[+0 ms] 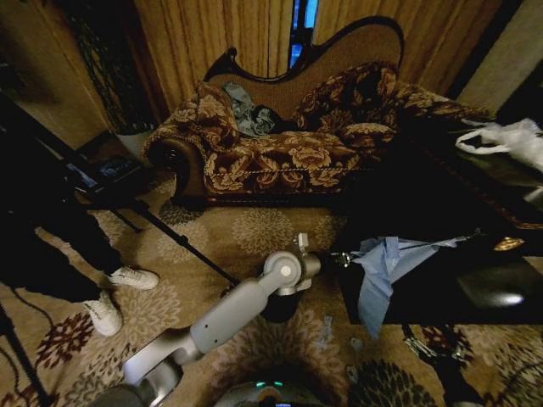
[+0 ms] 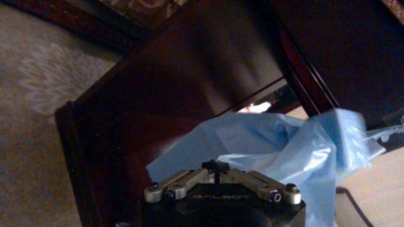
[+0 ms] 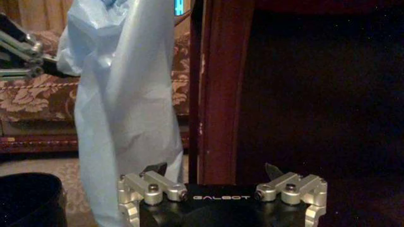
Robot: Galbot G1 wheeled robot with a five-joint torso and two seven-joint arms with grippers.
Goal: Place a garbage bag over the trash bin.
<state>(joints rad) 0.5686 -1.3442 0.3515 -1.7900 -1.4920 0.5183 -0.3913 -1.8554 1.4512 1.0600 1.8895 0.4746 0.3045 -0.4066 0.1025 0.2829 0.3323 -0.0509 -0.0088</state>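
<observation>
The pale blue garbage bag (image 1: 383,264) hangs crumpled in the air from my left gripper, in front of the black low table. My left gripper (image 1: 337,257) reaches in from the left and is shut on the bag's edge; in the left wrist view its fingertips (image 2: 215,166) meet against the blue film (image 2: 265,142). The black round trash bin (image 1: 280,310) stands on the carpet below my left wrist. It also shows as a dark rim (image 3: 25,198) in the right wrist view. My right gripper (image 3: 213,171) hangs open, low beside the table leg, near the hanging bag (image 3: 126,109).
The black low table (image 1: 450,292) fills the right side, with a white plastic bag (image 1: 509,140) at its far end. A patterned sofa (image 1: 288,153) stands behind. At left are a person's white shoes (image 1: 119,292) and a dark tripod leg (image 1: 182,242). Patterned carpet surrounds the bin.
</observation>
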